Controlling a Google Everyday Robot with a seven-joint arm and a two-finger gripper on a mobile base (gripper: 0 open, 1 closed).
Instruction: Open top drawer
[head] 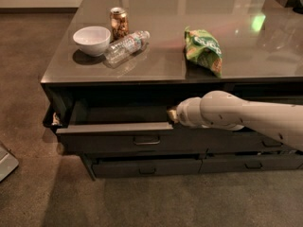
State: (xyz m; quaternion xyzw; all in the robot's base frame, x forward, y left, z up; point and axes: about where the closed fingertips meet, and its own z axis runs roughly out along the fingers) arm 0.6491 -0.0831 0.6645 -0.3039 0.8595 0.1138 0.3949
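Under the tabletop [161, 65], the top drawer [118, 138] stands partly pulled out, its long axis along the tabletop's front edge. My tool [172, 114] rests at that drawer's upper front lip, above and beside its handle [147, 140]. I cannot tell whether it is open or closed. I judge the pull runs straight outward, across that axis.
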